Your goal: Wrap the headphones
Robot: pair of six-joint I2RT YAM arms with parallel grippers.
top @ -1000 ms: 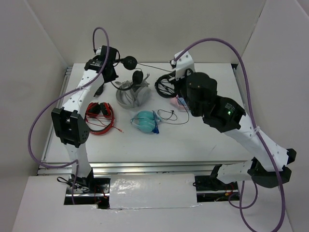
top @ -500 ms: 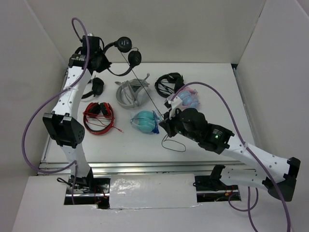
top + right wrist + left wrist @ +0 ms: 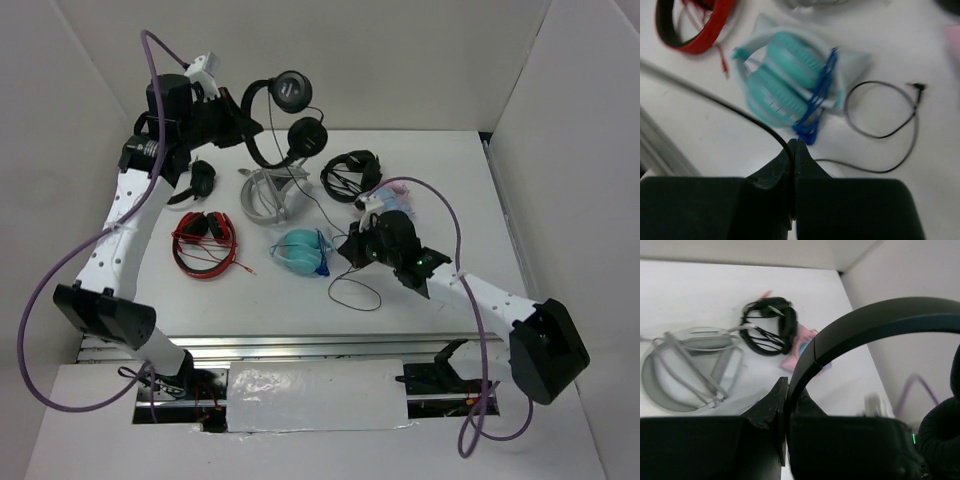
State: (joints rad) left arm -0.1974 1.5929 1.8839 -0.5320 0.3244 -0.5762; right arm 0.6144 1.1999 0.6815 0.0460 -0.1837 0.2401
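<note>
Headphones (image 3: 291, 88) are up off the table (image 3: 450, 170) at the upper left of the overhead view, and it's the left gripper (image 3: 225, 118) doing the lifting. Its jaws are pinched tight on the thin black headband (image 3: 865, 320), low on the arc, as the left wrist view shows. Two round padded earcups (image 3: 305, 136) hang to the right of that grip, matte black, one above the other. The long thin cable (image 3: 747, 119) runs down toward the middle of the frame into the right gripper (image 3: 792, 150), whose jaws are closed on the cable itself, low over the table and just beside a teal pair (image 3: 785, 80). Past that pinch the loose end appears to curl on the surface in a loop, finishing in a small plug (image 3: 920, 86). This looks like a light piece: the band is springy but stiff enough to hold by, the pads are soft, and the cable is limp and slick, likely to slip through a pinch or snag on the teal pair. I'd take the band as the anchor and grip the cable close to the cups for winding.
</note>
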